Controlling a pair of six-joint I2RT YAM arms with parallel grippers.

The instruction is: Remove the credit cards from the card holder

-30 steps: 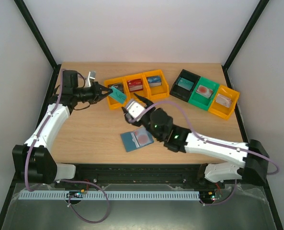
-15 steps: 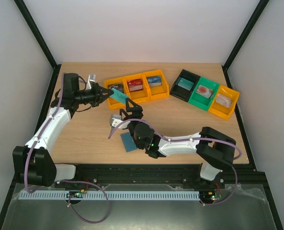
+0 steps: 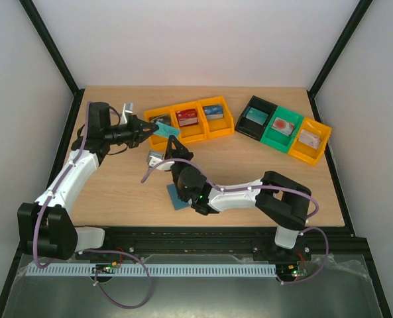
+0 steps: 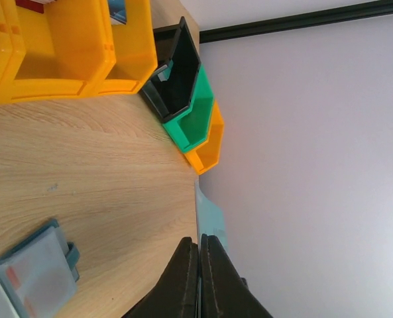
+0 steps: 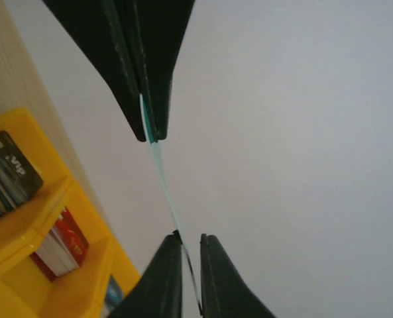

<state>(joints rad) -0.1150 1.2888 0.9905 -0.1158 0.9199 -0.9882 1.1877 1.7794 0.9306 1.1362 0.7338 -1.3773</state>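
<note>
teal card [image 3: 164,132] is in the air by the bins [image 3: 204,136], pinched by left gripper [image 4: 199,240]. right gripper [image 5: 191,237] swung down from above the holder [image 3: 177,197] on the table [image 3: 116,185] and narrowed round the card's free end. can't tell if clamped. looks like a handover.

Two arms [image 3: 70,173], one gripper apiece: left gripper [image 3: 150,129], right gripper [image 3: 173,147]. One table [image 3: 116,195]. One holder [image 3: 177,197] on it. One card [image 3: 167,132] up in the air. Three yellow bins [image 3: 193,137] in a joined row, one black bin [image 3: 244,129], one green bin [image 3: 272,142], one orange bin [image 3: 302,157]: six in all. Binned cards [image 3: 187,118] in all six, at least one face showing per bin; stacks too tight to count further.
</note>
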